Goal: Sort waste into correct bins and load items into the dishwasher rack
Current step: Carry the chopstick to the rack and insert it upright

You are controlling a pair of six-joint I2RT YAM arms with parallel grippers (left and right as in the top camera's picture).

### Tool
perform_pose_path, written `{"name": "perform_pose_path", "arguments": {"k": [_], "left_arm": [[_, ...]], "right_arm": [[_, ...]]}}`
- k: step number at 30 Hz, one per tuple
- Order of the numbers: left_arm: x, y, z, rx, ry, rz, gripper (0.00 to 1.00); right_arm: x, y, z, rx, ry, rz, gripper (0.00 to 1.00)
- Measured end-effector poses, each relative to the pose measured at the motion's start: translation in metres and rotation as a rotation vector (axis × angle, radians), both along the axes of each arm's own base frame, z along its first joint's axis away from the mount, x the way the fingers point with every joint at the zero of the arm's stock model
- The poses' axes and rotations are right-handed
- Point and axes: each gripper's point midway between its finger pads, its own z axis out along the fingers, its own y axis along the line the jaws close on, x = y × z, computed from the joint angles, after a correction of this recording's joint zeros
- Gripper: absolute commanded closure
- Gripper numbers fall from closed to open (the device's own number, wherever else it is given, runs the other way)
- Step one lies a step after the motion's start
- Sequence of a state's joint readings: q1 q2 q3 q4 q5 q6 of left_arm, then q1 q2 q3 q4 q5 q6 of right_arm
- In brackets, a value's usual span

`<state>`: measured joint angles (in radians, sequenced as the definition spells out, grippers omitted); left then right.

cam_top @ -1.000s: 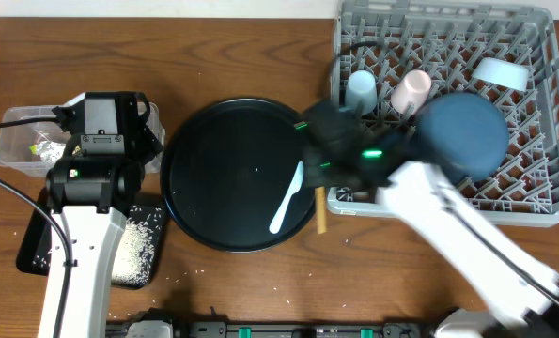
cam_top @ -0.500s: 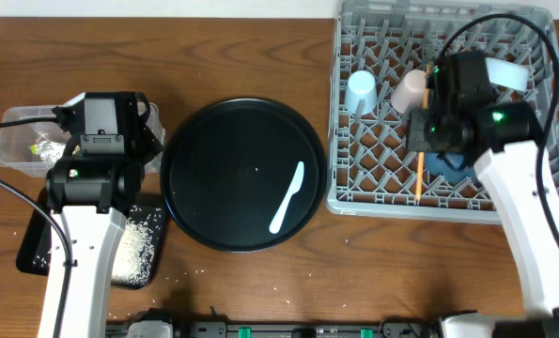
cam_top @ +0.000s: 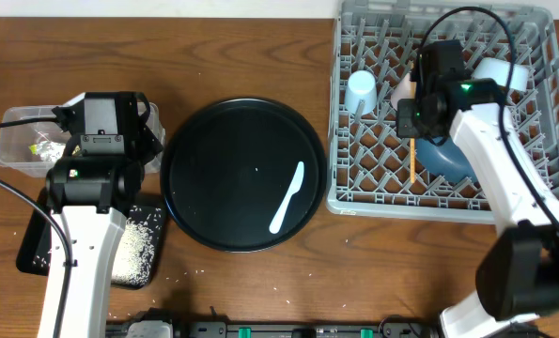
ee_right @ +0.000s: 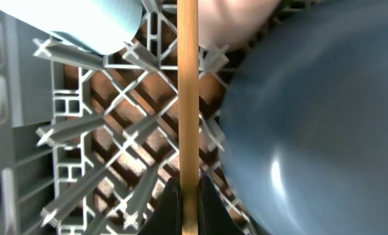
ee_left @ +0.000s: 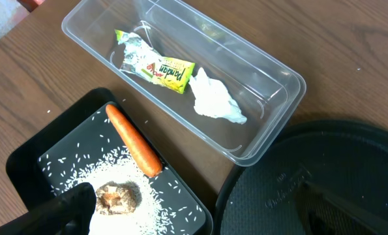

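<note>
My right gripper (ee_right: 189,190) is shut on the wooden chopstick (ee_right: 188,85) and holds it over the grey dishwasher rack (cam_top: 542,202), beside the dark blue plate (cam_top: 445,160). In the rack the chopstick (cam_top: 414,161) points toward the front. A light blue cup (cam_top: 361,91), a pink cup (cam_top: 407,90) and a light blue bowl (cam_top: 502,73) stand there too. The white knife (cam_top: 288,197) lies on the round black tray (cam_top: 204,169). My left gripper (ee_left: 194,210) hangs open and empty over the bins.
The clear box (ee_left: 298,85) holds a yellow-green wrapper (ee_left: 164,68) and a white tissue (ee_left: 216,101). In the shallow black tray (ee_left: 24,156) lie a carrot (ee_left: 134,140), a brown lump (ee_left: 117,198) and rice (ee_left: 164,209). A few grains lie on the wooden table (cam_top: 199,274).
My right arm carried the chopstick from the round tray's right edge into the rack, then shifted it slightly toward the back. The left arm has not moved.
</note>
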<state>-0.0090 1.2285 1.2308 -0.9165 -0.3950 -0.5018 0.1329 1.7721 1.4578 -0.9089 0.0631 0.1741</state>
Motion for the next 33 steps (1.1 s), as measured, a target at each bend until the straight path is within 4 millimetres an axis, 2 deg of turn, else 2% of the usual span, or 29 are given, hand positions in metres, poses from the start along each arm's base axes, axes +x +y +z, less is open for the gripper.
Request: {"name": "perform_pose_path", "arguments": {"k": [5,8,9,11,15,17,21,24,27,29,32,33], "left_arm": [[0.000,0.000,0.000,0.000,0.000,0.000,0.02],[0.000,0.000,0.000,0.000,0.000,0.000,0.02],[0.000,0.000,0.000,0.000,0.000,0.000,0.02],[0.000,0.000,0.000,0.000,0.000,0.000,0.02],[0.000,0.000,0.000,0.000,0.000,0.000,0.02],[0.000,0.000,0.000,0.000,0.000,0.000,0.02],[0.000,0.000,0.000,0.000,0.000,0.000,0.02],[0.000,0.000,0.000,0.000,0.000,0.000,0.02],[0.000,0.000,0.000,0.000,0.000,0.000,0.02],[0.000,0.000,0.000,0.000,0.000,0.000,0.02],[0.000,0.000,0.000,0.000,0.000,0.000,0.02],[0.000,0.000,0.000,0.000,0.000,0.000,0.02]], "right_arm": [[0.009,0.006,-0.023,0.022,0.029,0.010,0.99],[0.011,0.008,-0.028,0.031,0.032,0.015,0.99],[0.012,0.009,-0.027,0.034,0.026,0.016,0.94],[0.015,0.010,-0.026,0.039,0.015,0.017,0.76],[0.018,0.011,-0.025,0.042,0.004,0.024,0.69],[0.018,0.011,-0.025,0.043,0.003,0.024,0.69],[0.019,0.011,-0.025,0.042,-0.001,0.028,0.78],[0.015,0.012,-0.021,0.047,0.018,0.024,0.79],[0.015,0.018,-0.003,0.077,0.016,0.025,0.79],[0.018,0.033,0.023,0.123,-0.026,0.036,0.81],[0.016,0.071,0.064,0.209,-0.110,0.085,0.84],[0.010,0.089,0.079,0.241,-0.136,0.106,0.84]]}}
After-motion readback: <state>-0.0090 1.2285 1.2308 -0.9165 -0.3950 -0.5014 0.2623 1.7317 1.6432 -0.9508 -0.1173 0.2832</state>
